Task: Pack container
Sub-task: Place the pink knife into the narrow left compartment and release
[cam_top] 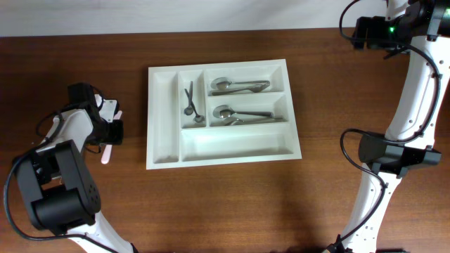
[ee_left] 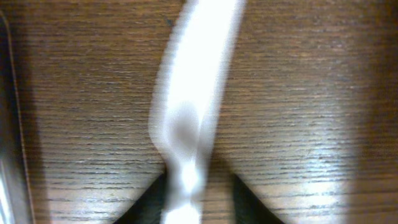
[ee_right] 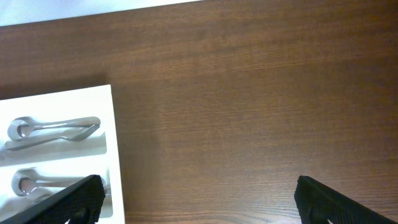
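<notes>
The white cutlery tray [cam_top: 163,151] lies in the middle of the table. Its two upper long compartments hold metal spoons [cam_top: 239,86], and one narrow compartment holds small metal utensils [cam_top: 190,102]. A white plastic utensil [cam_top: 107,154] lies on the table left of the tray. My left gripper [cam_top: 110,131] is low over it. In the left wrist view the utensil [ee_left: 193,93] runs between the two fingers [ee_left: 202,202], which stand apart around its narrow neck. My right gripper [ee_right: 199,199] is wide open and empty over bare table right of the tray [ee_right: 115,155].
The tray's left narrow compartment and its bottom long compartment [cam_top: 239,143] hold nothing. The right arm [cam_top: 415,77] stands at the right side of the table. The table's far edge [ee_right: 186,5] shows in the right wrist view.
</notes>
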